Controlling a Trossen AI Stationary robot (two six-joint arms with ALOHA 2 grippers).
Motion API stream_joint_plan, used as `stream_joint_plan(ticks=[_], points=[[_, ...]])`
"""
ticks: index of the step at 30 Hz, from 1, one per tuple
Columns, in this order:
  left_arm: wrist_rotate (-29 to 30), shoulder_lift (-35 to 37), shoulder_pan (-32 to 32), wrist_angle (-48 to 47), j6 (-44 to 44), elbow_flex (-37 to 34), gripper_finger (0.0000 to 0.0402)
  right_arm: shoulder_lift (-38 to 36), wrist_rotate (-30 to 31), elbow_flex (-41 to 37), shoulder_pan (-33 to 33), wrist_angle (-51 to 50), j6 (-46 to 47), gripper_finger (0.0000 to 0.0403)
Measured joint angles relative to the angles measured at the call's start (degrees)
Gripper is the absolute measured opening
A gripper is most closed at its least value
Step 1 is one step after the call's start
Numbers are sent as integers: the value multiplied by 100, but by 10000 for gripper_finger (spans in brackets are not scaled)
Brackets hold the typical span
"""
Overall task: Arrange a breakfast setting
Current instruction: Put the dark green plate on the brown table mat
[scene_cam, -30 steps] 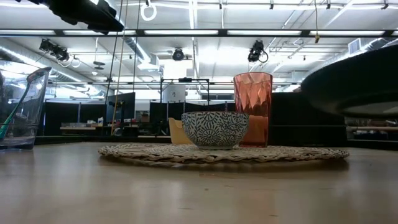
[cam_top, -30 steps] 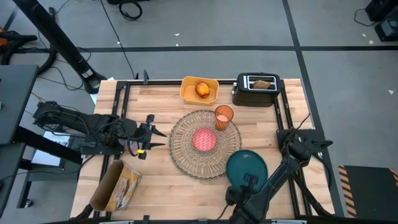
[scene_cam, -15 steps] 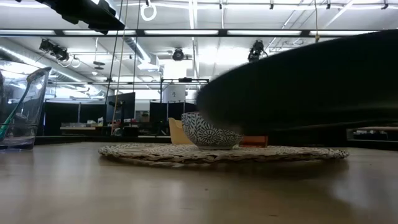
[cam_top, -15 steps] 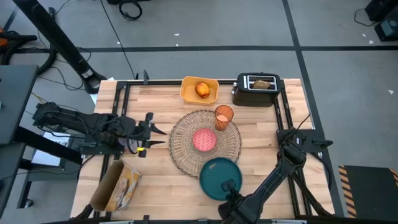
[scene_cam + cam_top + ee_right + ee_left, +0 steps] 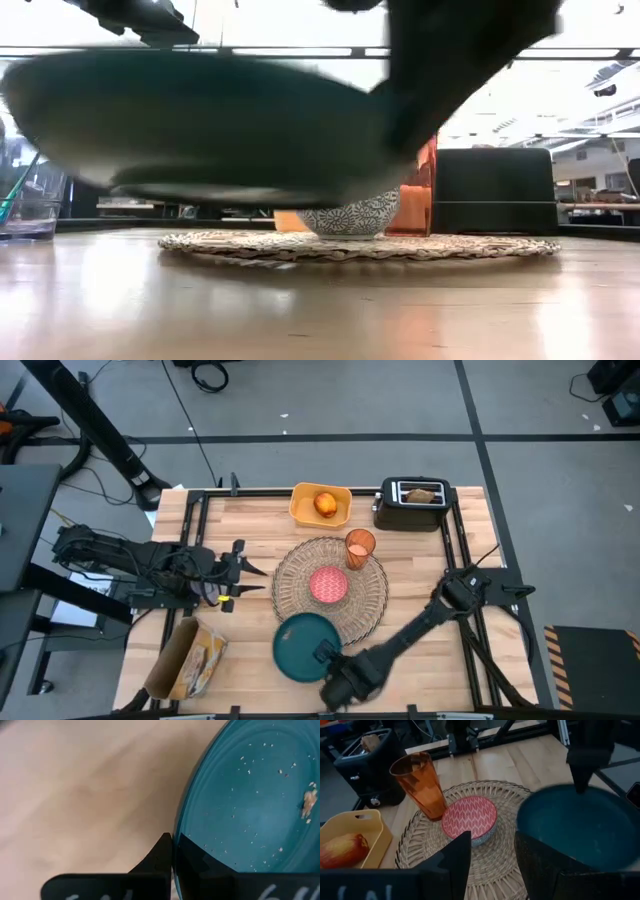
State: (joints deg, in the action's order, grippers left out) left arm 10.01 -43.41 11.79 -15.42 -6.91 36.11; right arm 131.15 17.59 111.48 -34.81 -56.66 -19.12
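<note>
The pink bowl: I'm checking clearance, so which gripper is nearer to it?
Right. The right gripper, clamping the teal plate, is just off the pink bowl; the left gripper waits beyond the placemat.

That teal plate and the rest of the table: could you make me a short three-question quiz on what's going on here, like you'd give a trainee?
1. True or false: the plate lies flat on the table.
2. Which gripper holds the plate? A) left B) right C) neither
3. Fill in: the bowl sits on the ____, next to the cup.

Key:
1. False. The low view shows it lifted clear of the wood, in front of the bowl.
2. B. The right gripper is shut on the plate's rim; the left gripper waits at the table's left, holding nothing.
3. Placemat.
</note>
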Motion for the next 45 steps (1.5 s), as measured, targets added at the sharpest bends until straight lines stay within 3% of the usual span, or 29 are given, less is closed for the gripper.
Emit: stream_joint_plan(ticks=[10, 15, 32, 45], points=[[1, 167, 0, 20, 5, 1, 160, 4, -799, -382, 908, 1181, -834, 14], [1, 191, 0, 7, -16, 1, 160, 0, -863, -556, 1101, 1297, -834, 17], [1, 195, 0, 130, 264, 16, 160, -186, -860, -566, 1132, 773, 251, 132], [-1, 191, 7, -64, 283, 375, 160, -5, -1214, -564, 1179, 882, -193, 87]])
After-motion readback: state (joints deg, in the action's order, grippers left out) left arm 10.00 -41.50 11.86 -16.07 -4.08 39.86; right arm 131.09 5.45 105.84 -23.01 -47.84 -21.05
